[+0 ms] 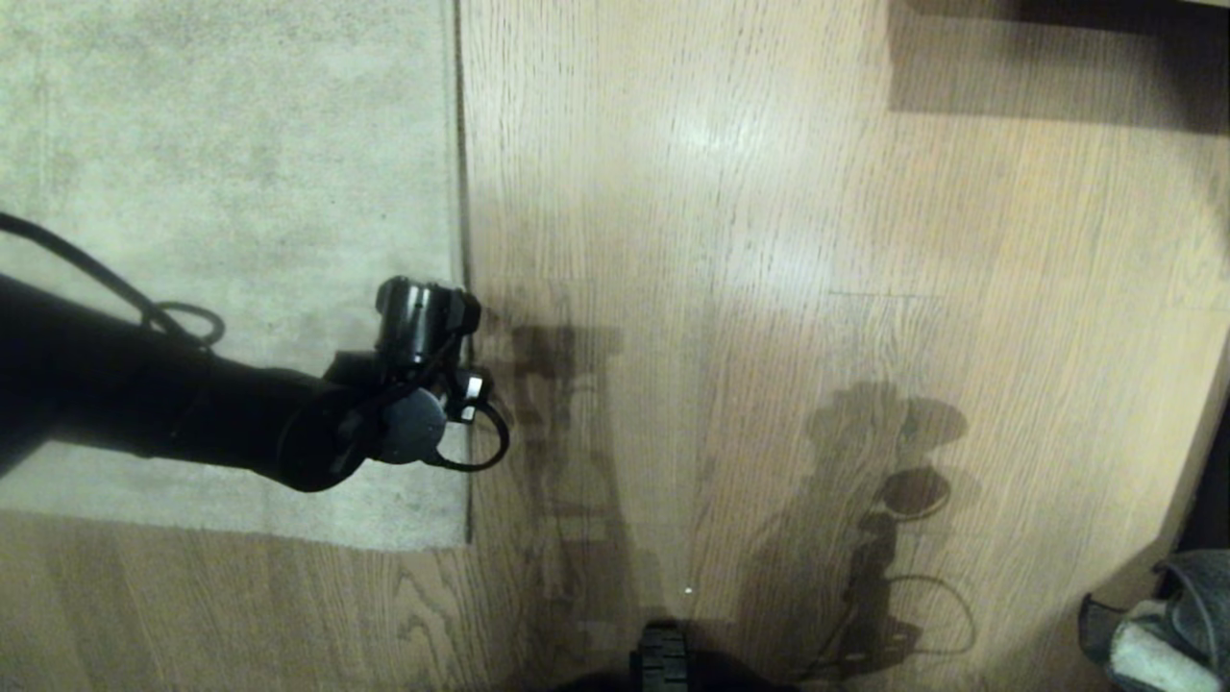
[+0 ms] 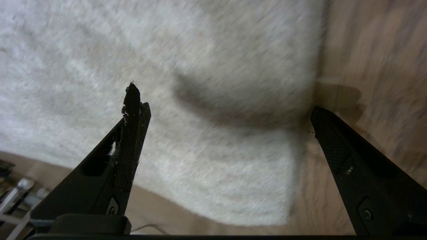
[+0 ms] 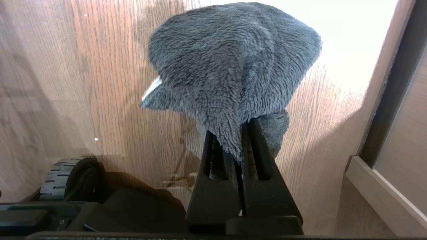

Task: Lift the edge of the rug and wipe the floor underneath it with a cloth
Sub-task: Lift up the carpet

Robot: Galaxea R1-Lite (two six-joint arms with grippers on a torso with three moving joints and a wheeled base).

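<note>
Hidden, cropped and blurred parts

In the head view the left arm (image 1: 192,413) covers part of the rug (image 1: 221,173), whose top and left run off the frame, and hides its own fingers; the cloth (image 1: 1168,630) is cut by the bottom right corner. The left wrist view is smeared, the rug edge (image 2: 300,160) soft. The cloth (image 3: 233,66) hides the right gripper (image 3: 238,133) tips.
</note>
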